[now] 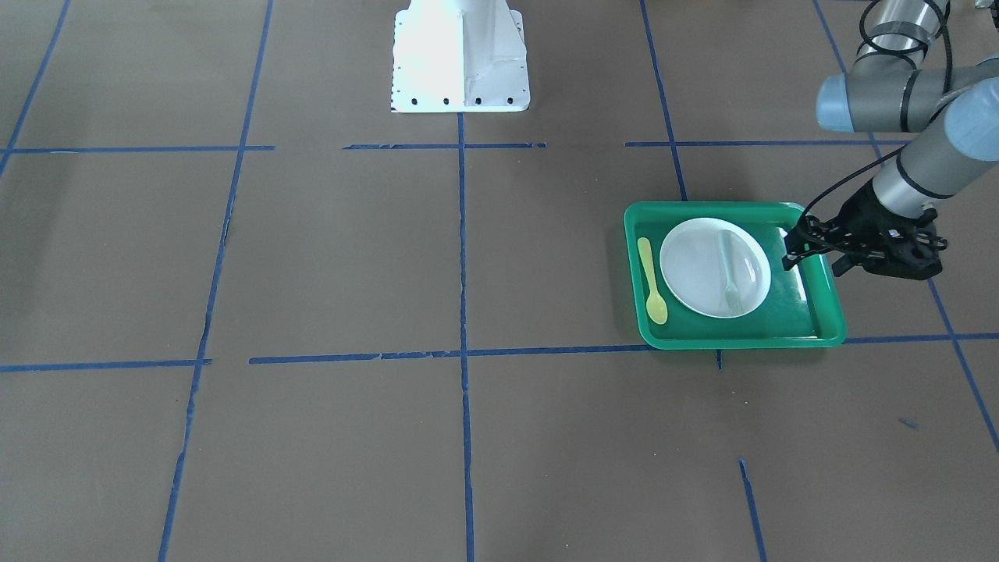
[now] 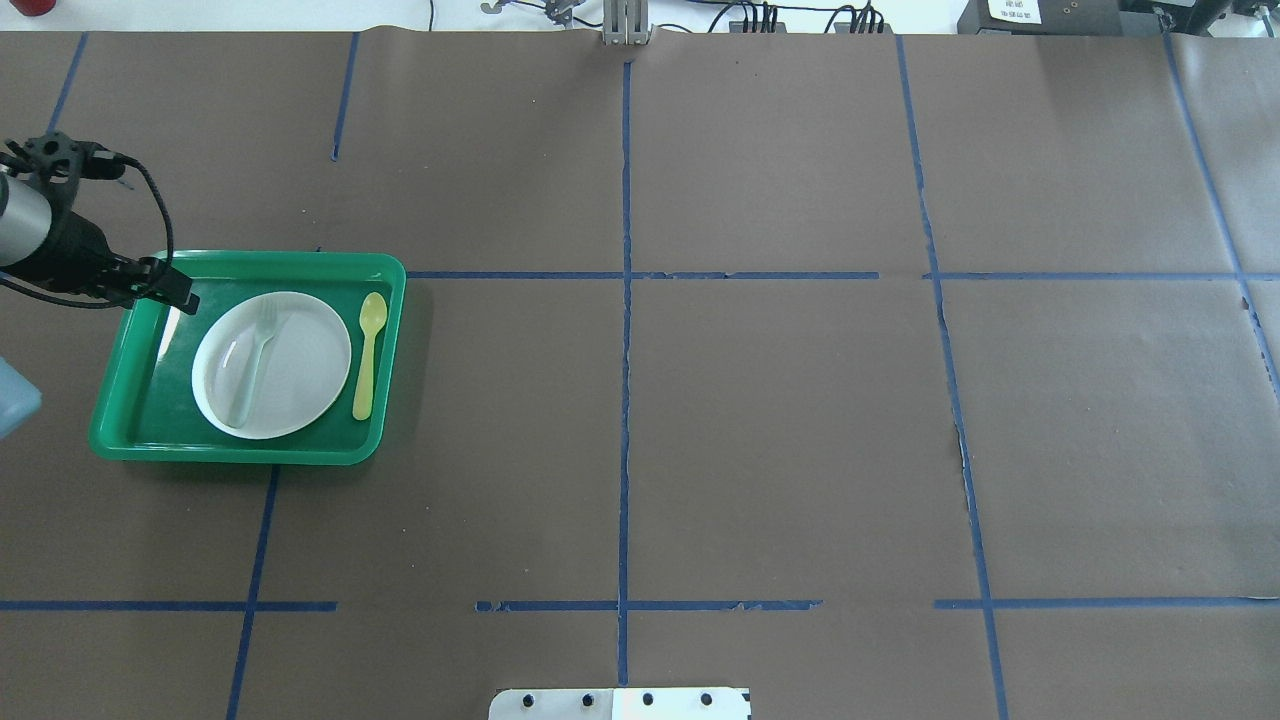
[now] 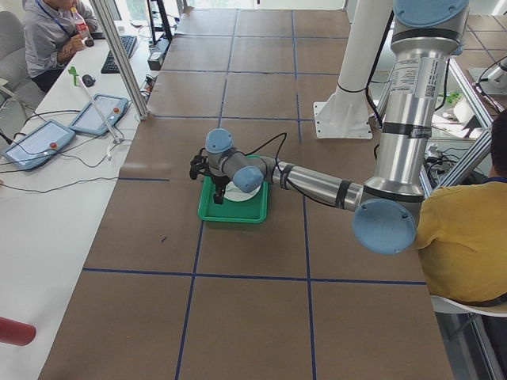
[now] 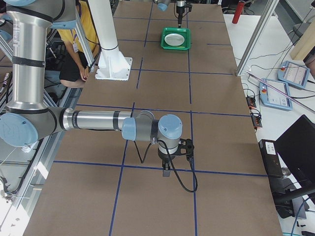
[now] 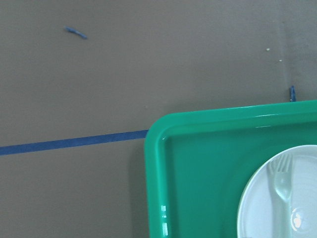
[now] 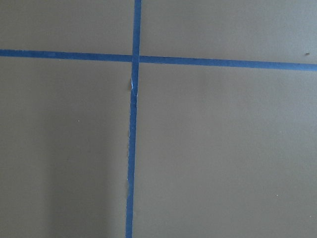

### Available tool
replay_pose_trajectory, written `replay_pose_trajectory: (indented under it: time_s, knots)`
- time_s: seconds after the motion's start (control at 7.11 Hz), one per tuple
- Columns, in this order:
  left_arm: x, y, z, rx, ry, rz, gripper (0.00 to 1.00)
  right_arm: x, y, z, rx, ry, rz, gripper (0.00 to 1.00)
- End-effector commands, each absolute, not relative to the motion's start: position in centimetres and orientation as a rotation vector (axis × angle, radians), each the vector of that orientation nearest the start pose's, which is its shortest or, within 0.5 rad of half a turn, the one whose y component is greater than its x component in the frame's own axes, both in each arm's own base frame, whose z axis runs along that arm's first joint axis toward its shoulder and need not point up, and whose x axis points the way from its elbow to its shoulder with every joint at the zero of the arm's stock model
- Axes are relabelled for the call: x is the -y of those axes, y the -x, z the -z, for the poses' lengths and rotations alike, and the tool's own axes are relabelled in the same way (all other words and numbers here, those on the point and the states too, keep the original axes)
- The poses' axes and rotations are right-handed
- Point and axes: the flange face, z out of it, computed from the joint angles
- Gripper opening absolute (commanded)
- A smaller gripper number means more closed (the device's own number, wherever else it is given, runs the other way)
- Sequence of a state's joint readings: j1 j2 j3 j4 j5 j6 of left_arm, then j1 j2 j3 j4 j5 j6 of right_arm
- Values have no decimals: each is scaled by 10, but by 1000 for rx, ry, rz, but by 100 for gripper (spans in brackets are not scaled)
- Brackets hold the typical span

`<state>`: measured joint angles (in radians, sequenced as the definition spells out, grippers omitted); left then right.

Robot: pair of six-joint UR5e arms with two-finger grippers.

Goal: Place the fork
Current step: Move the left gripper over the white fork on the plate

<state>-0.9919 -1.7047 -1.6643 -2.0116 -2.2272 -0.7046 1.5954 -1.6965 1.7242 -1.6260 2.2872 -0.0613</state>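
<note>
— The fork (image 1: 730,273): where do we find it?
— Flat on the white plate (image 1: 695,269), which sits in the green tray (image 1: 741,341). A yellow spoon (image 1: 652,281) lies on the tray floor beside the plate.
— And beyond that?
— Over the tray's edge we see the left gripper (image 1: 815,261), fingers spread, holding nothing. The right gripper (image 4: 166,172) hangs well apart, and we cannot tell its fingers' state.

fork (image 2: 253,362) on plate (image 2: 312,372) in tray (image 2: 150,405), spoon (image 2: 367,355) alongside
</note>
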Motion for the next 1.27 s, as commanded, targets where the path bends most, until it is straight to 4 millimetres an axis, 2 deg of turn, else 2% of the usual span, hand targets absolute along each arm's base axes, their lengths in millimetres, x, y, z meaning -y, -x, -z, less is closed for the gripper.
replay_pose_trajectory:
  time_s: [0.0, 0.28, 0.42, 0.56, 0.84, 0.98, 1.12]
  knots:
    - [503, -297, -485, -899, -112, -161, 78, 435, -79, -651, 717, -4, 25, 100]
    - [498, -314, -489, -866, -121, -169, 78, 435, -79, -651, 717, -4, 25, 100]
    - [497, -316, -491, -866, -119, -173, 78, 435, -79, -651, 717, -4, 25, 100]
    - [498, -326, -499, -857, -102, -177, 76, 435, -79, -651, 717, -4, 25, 100]
    - [496, -337, -496, -860, -96, -191, 74, 435, -79, -651, 717, -4, 25, 100]
    - [496, -342, -494, -862, -95, -199, 70, 435, -79, -651, 717, -4, 25, 100]
    - [496, -343, -498, -857, -91, -198, 61, 435, -79, -651, 717, -4, 25, 100]
